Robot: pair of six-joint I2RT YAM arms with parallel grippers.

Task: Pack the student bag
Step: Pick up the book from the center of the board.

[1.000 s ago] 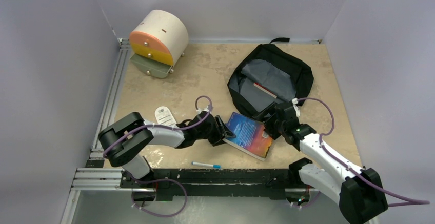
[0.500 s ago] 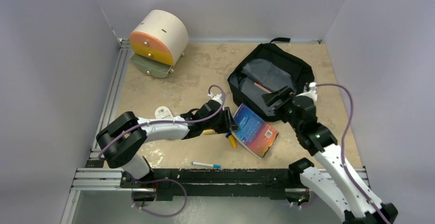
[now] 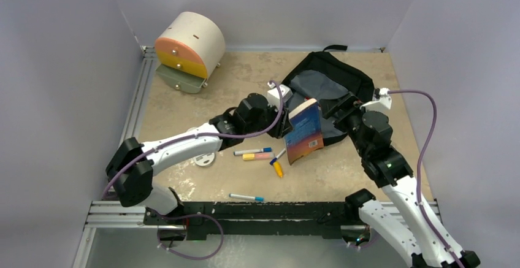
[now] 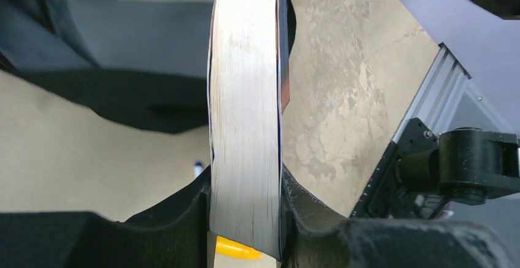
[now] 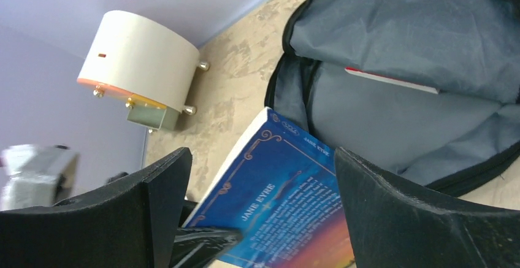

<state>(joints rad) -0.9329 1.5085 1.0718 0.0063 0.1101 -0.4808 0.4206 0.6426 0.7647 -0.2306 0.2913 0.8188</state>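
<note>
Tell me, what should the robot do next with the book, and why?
Probably move the book over the student bag's open mouth and lower it in. The left gripper holds it lifted and tilted on edge, right at the bag's rim.

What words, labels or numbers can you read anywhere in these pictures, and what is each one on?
"JANE EYRE": printed on the blue cover of the book, in the right wrist view.
Small print below that title on the same cover: too small to read.
Red-and-white strip inside the student bag: no legible text.
Pale patch on the book's cover in the top view: too small to read.
Nothing else is legible.
</note>
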